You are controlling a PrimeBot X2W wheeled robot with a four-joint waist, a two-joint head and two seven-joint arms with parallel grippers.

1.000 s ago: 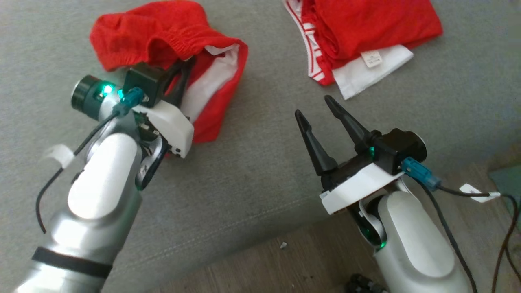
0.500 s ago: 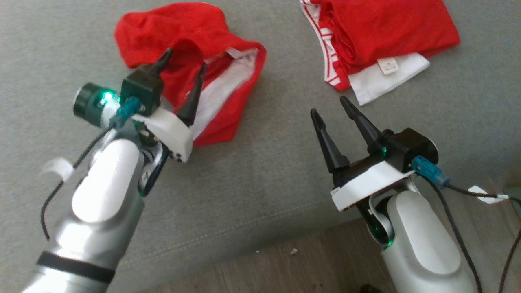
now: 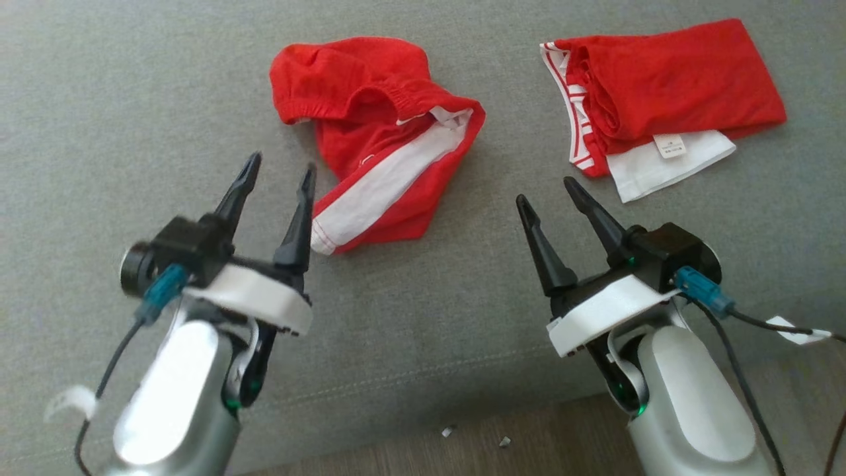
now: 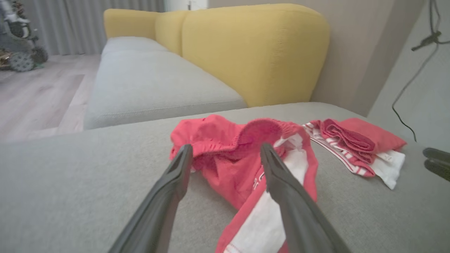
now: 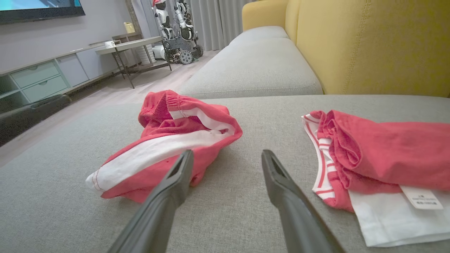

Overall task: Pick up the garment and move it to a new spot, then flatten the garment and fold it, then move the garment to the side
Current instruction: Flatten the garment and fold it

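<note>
One crumpled garment (image 3: 377,142), right wrist view adds television (image 5: 38,7)

grey sofa seat (image 5: 253,66) w/ yellow backrest (image 5: 369,45), pale wood floor (image 5: 116,95), grey curtains (image 5: 214,21), tv unit (image 5: 38,79)

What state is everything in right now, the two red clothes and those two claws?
Left red garment: crumpled and unfolded on the grey cushion, not gripped.
Right red garment: folded flat, white label showing.
Left gripper: open, empty, beside the crumpled garment.
Right gripper: open, empty, over the cushion between the garments.
</note>
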